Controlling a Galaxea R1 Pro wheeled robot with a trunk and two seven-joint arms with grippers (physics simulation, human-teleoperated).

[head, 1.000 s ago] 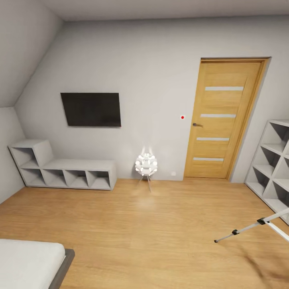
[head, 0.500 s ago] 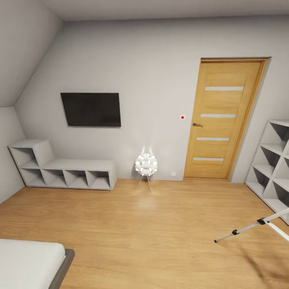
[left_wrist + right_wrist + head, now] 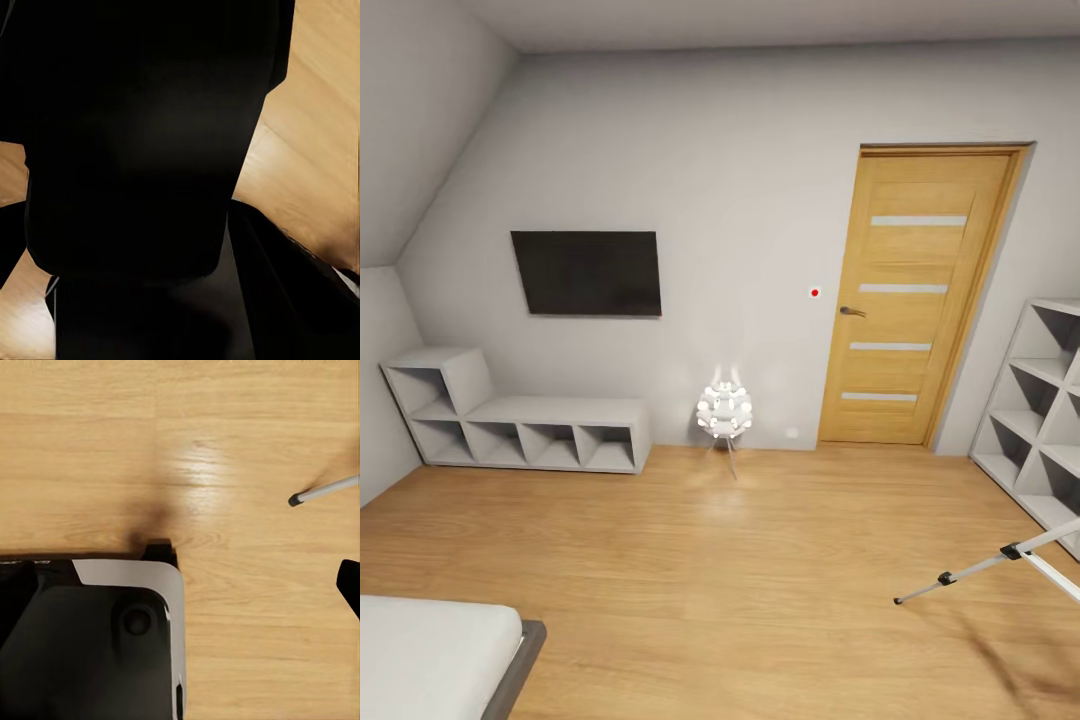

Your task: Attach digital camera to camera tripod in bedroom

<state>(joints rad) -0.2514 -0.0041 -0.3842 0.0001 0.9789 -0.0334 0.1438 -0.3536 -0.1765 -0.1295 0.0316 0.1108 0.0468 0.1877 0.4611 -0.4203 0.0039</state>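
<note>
End effector states cannot be told: in the left wrist view a dark, unlit robot part is blocking most of the picture, and in the right wrist view a black-and-grey robot body panel is lying over the wood floor, with no fingers recognisable in either. Head view: the camera tripod is entering near the grey cube shelf, with one silver leg and its black foot reaching out over the plank floor; the same leg tip is showing in the right wrist view. Relative to the oak door, which is standing closed in the far wall: the cube shelf is sitting just to its right, a small white-ball floor lamp is glowing to its left, and a dark wall screen is hanging farther left above a low grey shelf unit. A white-mattress bed is occupying the near corner, well apart from the door.
</note>
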